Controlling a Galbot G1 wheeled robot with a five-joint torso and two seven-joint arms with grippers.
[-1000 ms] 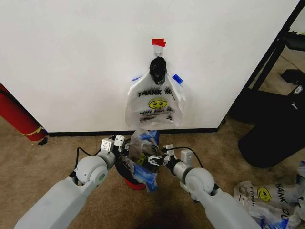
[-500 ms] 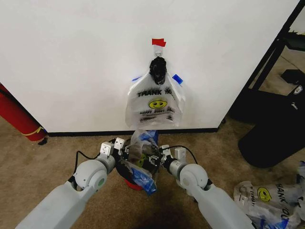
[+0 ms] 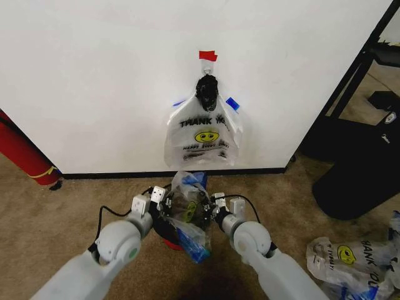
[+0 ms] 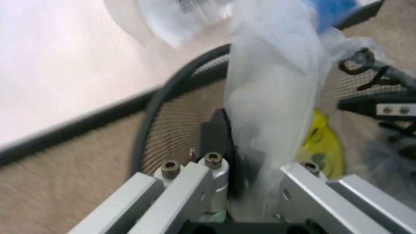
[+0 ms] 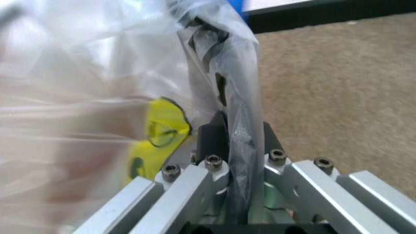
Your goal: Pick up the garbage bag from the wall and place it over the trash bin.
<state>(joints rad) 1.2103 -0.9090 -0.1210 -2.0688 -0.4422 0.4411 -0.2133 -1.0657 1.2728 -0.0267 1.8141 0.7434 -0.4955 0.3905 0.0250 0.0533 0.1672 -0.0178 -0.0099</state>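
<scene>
A translucent white garbage bag [image 3: 186, 209] with a yellow smiley and blue patches is stretched between my two grippers, low in front of the wall [image 3: 94, 75]. The left gripper [image 3: 164, 204] is shut on one side of it and the right gripper [image 3: 209, 207] on the other. The plastic [image 4: 273, 97] runs between the left fingers [image 4: 217, 141], just above the black mesh rim of the trash bin [image 4: 170, 97]. A twisted strip of the bag [image 5: 234, 97] is pinched in the right gripper [image 5: 237, 161]. The bin's red base [image 3: 177, 245] peeks out under the bag.
A second bag of the same kind [image 3: 203, 134] hangs on the wall from a black hook under red tape [image 3: 208, 55]. More such bags [image 3: 353, 256] lie on the carpet at the right. A red cylinder [image 3: 22, 150] leans at the left; black furniture [image 3: 362, 150] stands at the right.
The right gripper has come slightly lower at the bag, and its loose blue-patched end now hangs lower over the bin.
</scene>
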